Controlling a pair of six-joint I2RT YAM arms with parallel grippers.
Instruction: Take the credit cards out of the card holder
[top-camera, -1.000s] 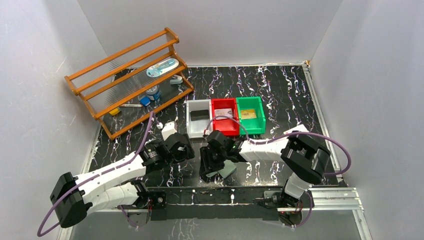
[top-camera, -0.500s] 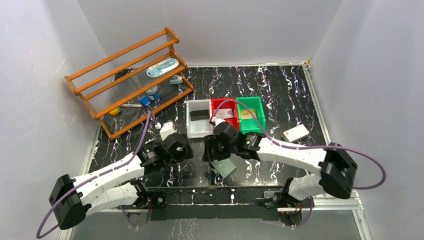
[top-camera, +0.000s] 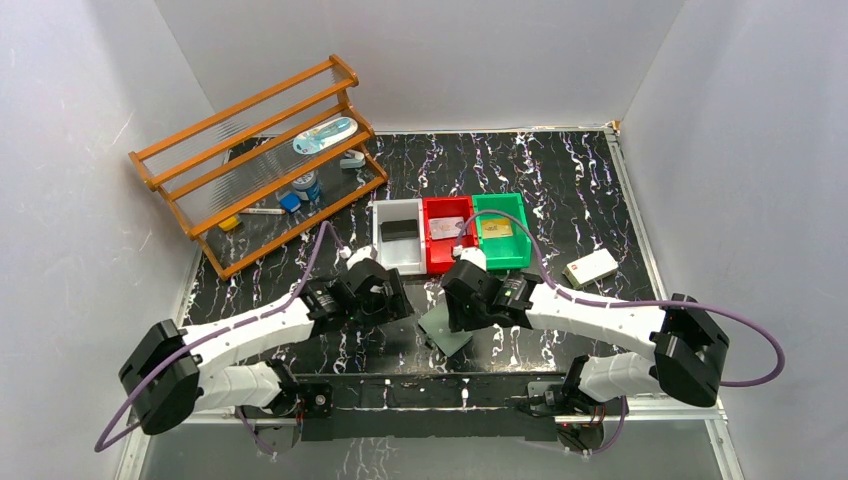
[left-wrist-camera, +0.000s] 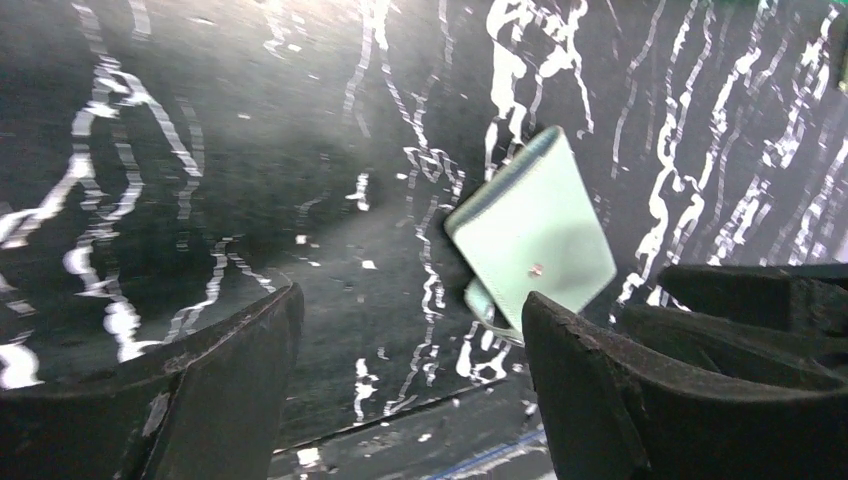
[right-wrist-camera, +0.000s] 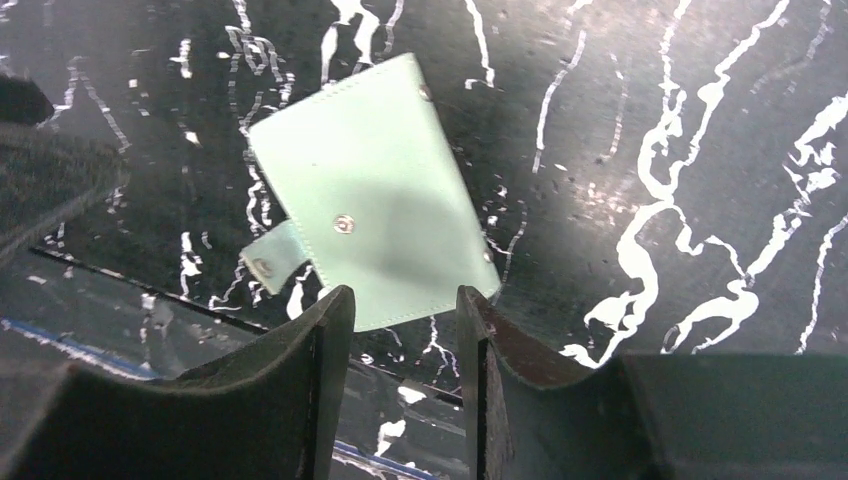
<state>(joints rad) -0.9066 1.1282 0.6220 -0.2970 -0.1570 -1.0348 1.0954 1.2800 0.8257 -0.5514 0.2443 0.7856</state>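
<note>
Card holder: pale grey-green, folded shut, snap tab jutting from one side; lies flat and askew on the black marbled table, near its front edge.
Left claw: spread wide, empty, beside the holder.
Right claw: narrowly parted, gripping nothing, over the holder's near edge.

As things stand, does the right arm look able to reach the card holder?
Probably yes: the right end effector hangs close above the closed card holder, its jaws apart and empty, with nothing lying in between.
</note>
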